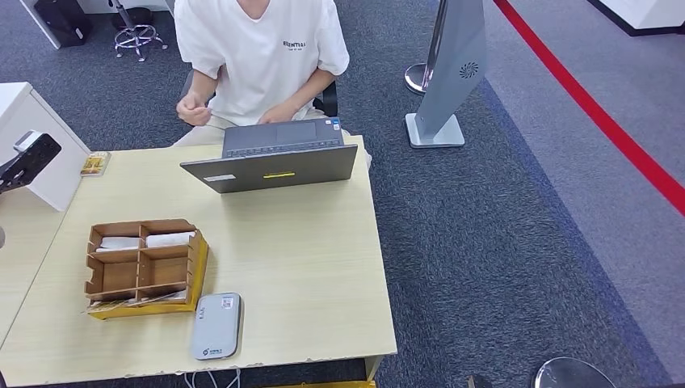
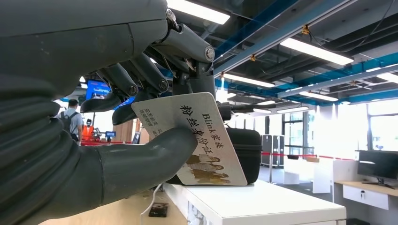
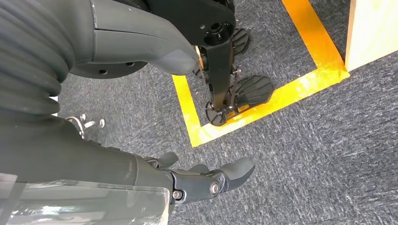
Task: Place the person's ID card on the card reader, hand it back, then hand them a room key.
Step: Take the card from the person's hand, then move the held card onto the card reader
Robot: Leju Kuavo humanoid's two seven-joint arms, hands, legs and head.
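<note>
Between thumb and fingers of left hand (image 2: pixel 141 122), ID card (image 2: pixel 197 140) pinched; lower flat onto card reader (image 1: pixel 216 326) at six o'clock, right hand (image 3: pixel 206 180) hanging empty, fingers loosely extended

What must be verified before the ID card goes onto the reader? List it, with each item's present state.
1. ID card secure in the left hand, pinched between thumb and fingers: ok.
2. Card reader top bare, near the table's front edge: ok.
3. Card already on the reader: not ok, it is in the air.
4. Right hand out of the way, hanging over the carpet and holding nothing: ok.
5. Person seated behind the laptop, hands away from the reader: ok.
6. Room key ready in the cardboard organiser: cannot tell; white cards lie in its two far compartments.
</note>
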